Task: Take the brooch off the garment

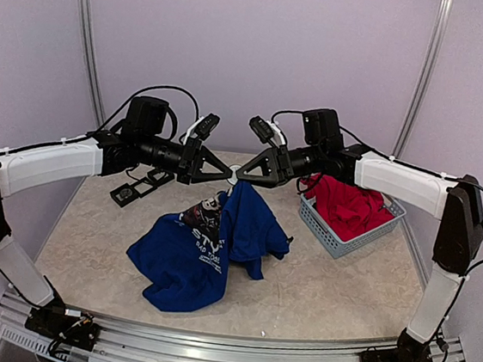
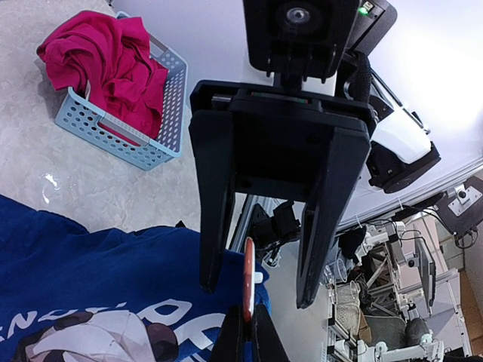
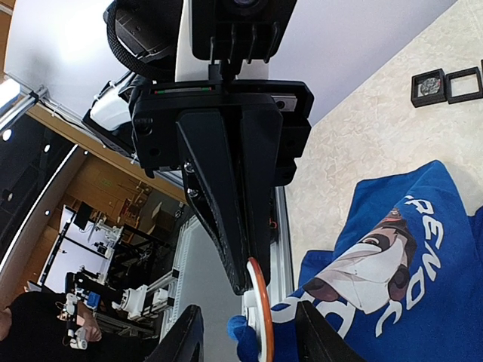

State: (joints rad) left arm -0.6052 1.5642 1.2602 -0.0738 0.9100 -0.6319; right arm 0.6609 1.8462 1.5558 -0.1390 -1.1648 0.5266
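Observation:
The royal-blue garment hangs by one bunched corner from between the two gripper tips above the table's centre, and the rest lies crumpled on the table. The brooch, a flat disc with an orange rim seen edge-on, is still pinned to blue cloth. My left gripper is shut on the brooch's edge. My right gripper faces it tip to tip and stands open. Its fingers straddle the brooch and the fold of garment without touching either. In the top view the left gripper and right gripper nearly meet.
A pale blue basket holding a red garment stands at the right rear of the table. Small black open boxes lie at the left rear. Purple walls close the back and the sides.

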